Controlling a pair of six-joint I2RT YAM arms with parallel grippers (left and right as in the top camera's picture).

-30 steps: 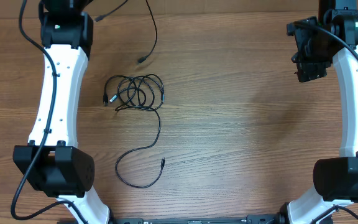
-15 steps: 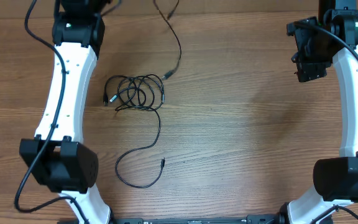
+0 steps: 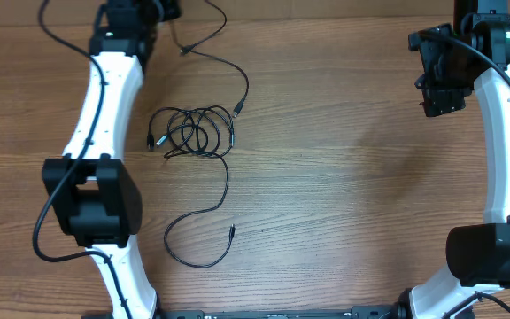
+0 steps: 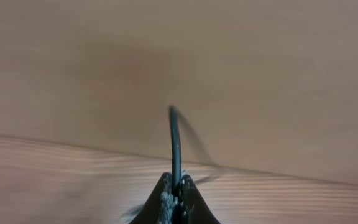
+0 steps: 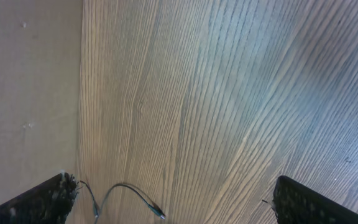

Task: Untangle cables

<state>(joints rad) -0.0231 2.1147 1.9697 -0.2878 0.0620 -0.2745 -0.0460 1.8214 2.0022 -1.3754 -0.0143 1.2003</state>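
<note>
My left jaws pinch one cord (image 4: 176, 143) at the desk's (image 3: 343, 195) far edge; the bundle (image 3: 193, 131) lies nearer the left edge (right jaws spread, idle). Separating step, I judge; next, carry this cord clear.

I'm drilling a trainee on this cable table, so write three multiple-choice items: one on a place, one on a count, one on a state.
1. The coiled bundle of thin black cords lies: A) on the brown wooden table's left half; B) on its right half; C) lifted in a gripper.
2. Grippers holding a cord: A) none; B) one; C) two.
3. The black right gripper is: A) open; B) shut, empty; C) shut on a plug.
Answers: 1 A, it rests beside the white left arm. 2 B, only the black left gripper pinches a single thin black cord. 3 A, its fingers stand wide apart, gripping nothing.
</note>
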